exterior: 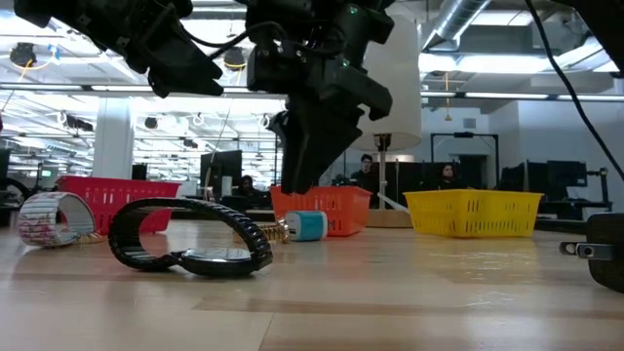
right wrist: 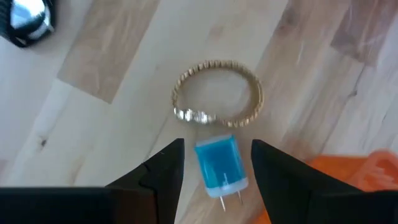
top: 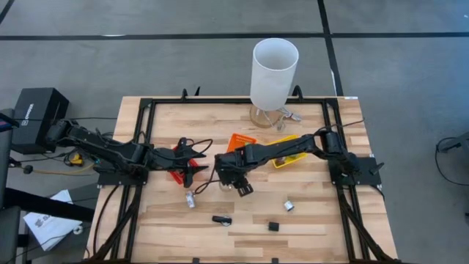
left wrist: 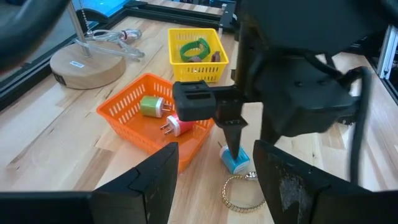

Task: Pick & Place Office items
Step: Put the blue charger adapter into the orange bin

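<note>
Right tool [right wrist: 213, 163], fingers wide around the blue plug adapter [right wrist: 219, 163], could snag the gold bracelet [right wrist: 217, 93] just beside it.

No text could be read. A black box [top: 38, 111] at the left edge of the high view carried a pale mark, too small to make out.

Red bin [exterior: 117, 195], orange bin [left wrist: 137, 121], yellow bin [left wrist: 194, 55], white cylinder [top: 274, 72].
</note>
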`<state>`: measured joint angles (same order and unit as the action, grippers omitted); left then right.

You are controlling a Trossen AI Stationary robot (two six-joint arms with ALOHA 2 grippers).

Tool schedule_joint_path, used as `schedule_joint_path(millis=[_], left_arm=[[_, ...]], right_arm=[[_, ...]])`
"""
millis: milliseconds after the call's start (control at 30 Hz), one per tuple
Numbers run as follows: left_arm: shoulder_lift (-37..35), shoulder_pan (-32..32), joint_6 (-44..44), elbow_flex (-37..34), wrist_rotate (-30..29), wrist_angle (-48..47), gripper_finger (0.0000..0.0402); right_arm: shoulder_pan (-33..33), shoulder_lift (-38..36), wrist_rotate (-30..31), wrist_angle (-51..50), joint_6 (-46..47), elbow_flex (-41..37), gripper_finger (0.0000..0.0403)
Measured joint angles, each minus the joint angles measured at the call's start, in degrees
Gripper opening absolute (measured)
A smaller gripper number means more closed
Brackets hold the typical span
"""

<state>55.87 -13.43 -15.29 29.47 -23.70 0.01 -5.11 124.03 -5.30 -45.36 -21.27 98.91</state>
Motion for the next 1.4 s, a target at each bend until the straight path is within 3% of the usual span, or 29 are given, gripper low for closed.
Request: schedule_joint_path(millis=[633,733,933,1100,1400], left_arm=[[0.00,0.01,0.01,0.00,-0.01,0.02,0.0204],[0.00,0.00,0.00,0.00,0.00,0.02,0.0204],[-0.01,0.02,0.01,0.00,0.00,0.01,0.0204],[0.00,0.00,0.01,0.00,0.00,-0.01,0.0204],[-0.01,0.01,0.01,0.00,-0.02,-0.96,0.0204]], right_arm=[[-0.35,1.44,-0.73,-0.86,-0.96,0.05,0.0178],[-0.30,1.57,-0.64,-4.66,-0.51,1.72,0.0178],[-1.00,1.14,-0.66,-19.58,12.66,8.05,0.0178],[-1.68,-1.26,-0.32,-28.30,19.32,8.74,0.0178],[-3.60,-7.30,1.41,-30.26,28.37,8.76,0.0178]])
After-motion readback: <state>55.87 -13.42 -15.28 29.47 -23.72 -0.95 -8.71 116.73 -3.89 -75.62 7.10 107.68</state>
